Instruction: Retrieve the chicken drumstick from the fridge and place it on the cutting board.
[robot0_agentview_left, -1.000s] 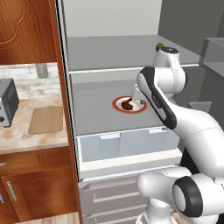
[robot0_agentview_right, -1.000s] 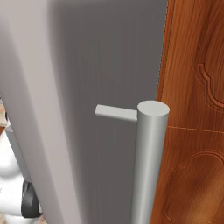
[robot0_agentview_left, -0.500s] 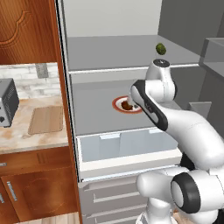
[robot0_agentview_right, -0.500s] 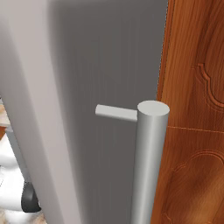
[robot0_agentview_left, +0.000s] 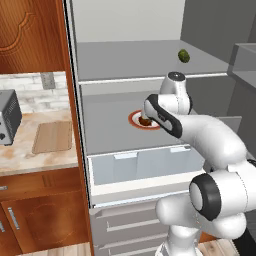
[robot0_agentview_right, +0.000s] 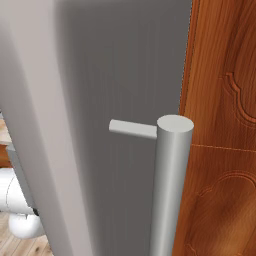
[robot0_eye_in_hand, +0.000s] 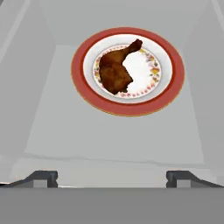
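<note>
Fridge (robot0_agentview_left: 125, 65) open; gripper (robot0_eye_in_hand: 112, 177) wide, empty, above chicken drumstick (robot0_eye_in_hand: 116, 70) on shelf plate (robot0_eye_in_hand: 168, 94); cutting board (robot0_agentview_left: 52, 136) bare.

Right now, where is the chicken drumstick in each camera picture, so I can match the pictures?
Left base view: the chicken drumstick lies on the plate on the fridge's middle shelf, just left of the arm.
Right base view: not in it; the fridge door blocks it.
Hand view: upper centre, on the plate's left half.
Shared landmark: the orange-rimmed plate.
</note>
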